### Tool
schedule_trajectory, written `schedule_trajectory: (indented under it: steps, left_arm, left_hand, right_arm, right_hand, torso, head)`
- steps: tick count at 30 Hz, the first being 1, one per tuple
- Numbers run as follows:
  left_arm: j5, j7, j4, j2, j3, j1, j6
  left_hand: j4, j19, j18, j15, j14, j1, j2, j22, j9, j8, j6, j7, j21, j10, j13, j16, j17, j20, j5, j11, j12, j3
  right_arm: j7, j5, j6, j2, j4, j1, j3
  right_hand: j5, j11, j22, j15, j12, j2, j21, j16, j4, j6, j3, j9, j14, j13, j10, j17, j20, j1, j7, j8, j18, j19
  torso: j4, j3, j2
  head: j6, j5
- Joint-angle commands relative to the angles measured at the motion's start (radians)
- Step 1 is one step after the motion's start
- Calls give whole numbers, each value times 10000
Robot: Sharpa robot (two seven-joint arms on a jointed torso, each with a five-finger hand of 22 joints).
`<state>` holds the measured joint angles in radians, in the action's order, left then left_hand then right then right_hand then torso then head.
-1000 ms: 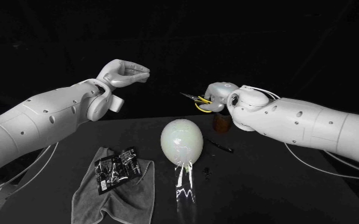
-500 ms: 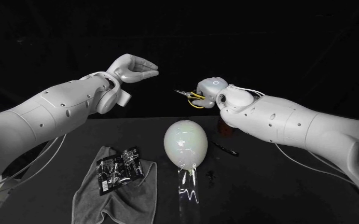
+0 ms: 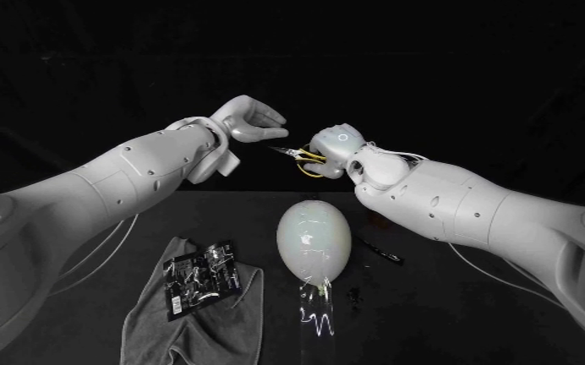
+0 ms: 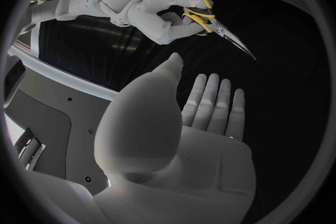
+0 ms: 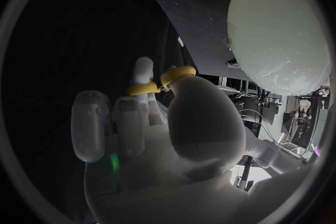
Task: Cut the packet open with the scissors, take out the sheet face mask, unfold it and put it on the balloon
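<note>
Closest in, the packet (image 3: 199, 276) lies flat on a grey cloth (image 3: 220, 331) on the table (image 3: 475, 314), and it looks uncut to me. Just beyond sits the balloon (image 3: 317, 241). Farther back and raised, the left hand (image 3: 254, 120) is empty with its fingers stretched out. The right hand (image 3: 338, 147) holds the scissors (image 3: 297, 155) by the yellow loops, tips aimed at the left palm. I'd send the empty hand down to lift the packet by one edge and hold it taut, so the cut takes a thin strip and misses the mask. The left wrist view shows the blades together; in the head view they're too small to judge.
</note>
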<state>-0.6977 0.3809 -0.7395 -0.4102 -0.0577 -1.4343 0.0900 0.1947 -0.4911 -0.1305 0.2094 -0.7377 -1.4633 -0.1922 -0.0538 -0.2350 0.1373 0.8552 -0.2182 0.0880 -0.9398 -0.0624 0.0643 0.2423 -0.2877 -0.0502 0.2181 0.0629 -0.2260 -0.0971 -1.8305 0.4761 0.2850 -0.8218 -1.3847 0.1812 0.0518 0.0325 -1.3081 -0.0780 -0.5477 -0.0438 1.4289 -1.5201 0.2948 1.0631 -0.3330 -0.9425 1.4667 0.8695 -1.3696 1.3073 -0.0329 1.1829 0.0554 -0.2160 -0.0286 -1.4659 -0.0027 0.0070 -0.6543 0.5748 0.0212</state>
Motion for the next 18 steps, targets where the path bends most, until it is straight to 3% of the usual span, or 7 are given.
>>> schedule_trajectory:
  steps: [1,8,12,18]
  left_arm:
    - [-985,-378,158,228,7,-42,-349]
    - [-1396,-664,425,596,-21,-45,-414]
    - [-1461,-698,540,706,-47,-46,-474]
    - [-1560,-950,610,757,-67,-46,-869]
  left_hand:
    - [9,-297,-105,-23,-315,-103,40,-53,26,-78,-127,-404,61,143,3,69,91,26,26,33,-28,159]
    - [82,-84,-190,-39,-361,-122,97,-35,25,-75,-144,-421,17,180,-10,92,90,-10,27,30,-2,382]
    - [93,-27,-200,-41,-362,-142,132,-29,23,-69,-138,-426,3,184,-11,91,87,-12,26,32,0,409]
    - [163,-119,-310,-148,-652,-245,297,-54,-41,95,129,-330,24,-125,-41,241,136,-14,30,-73,94,586]
  right_arm:
    - [230,-819,314,-74,-8,-33,-2]
    - [78,-1221,-57,-194,8,-91,0]
    - [-28,-1452,-185,-212,-42,-151,3]
    - [-167,-1644,-302,-213,-95,-200,7]
  right_hand:
    - [-32,-593,-2147,-22,-5115,-11,-29,60,-2968,53,-3394,-21,738,2278,-1238,1137,-64,100,-51,55,-68,-186]
    - [-32,-593,-2148,-14,-5087,-38,-30,60,-2949,90,-3460,-38,740,2262,-1239,1148,-74,125,-55,48,-67,-186]
    - [-32,-600,-2168,-17,-5067,-74,25,47,-2955,140,-3529,-60,750,2251,-1245,1189,-83,165,-63,33,-52,-219]
    - [-33,-604,-2174,-19,-5057,-90,43,40,-2957,163,-3554,-69,755,2244,-1248,1209,-86,178,-68,26,-48,-230]
  torso:
    - [12,10,-160]
    - [-9,6,-284]
    - [-13,18,-336]
    - [-3,15,-346]
  head:
    - [-22,261]
    - [-7,358]
    - [59,473]
    - [70,416]
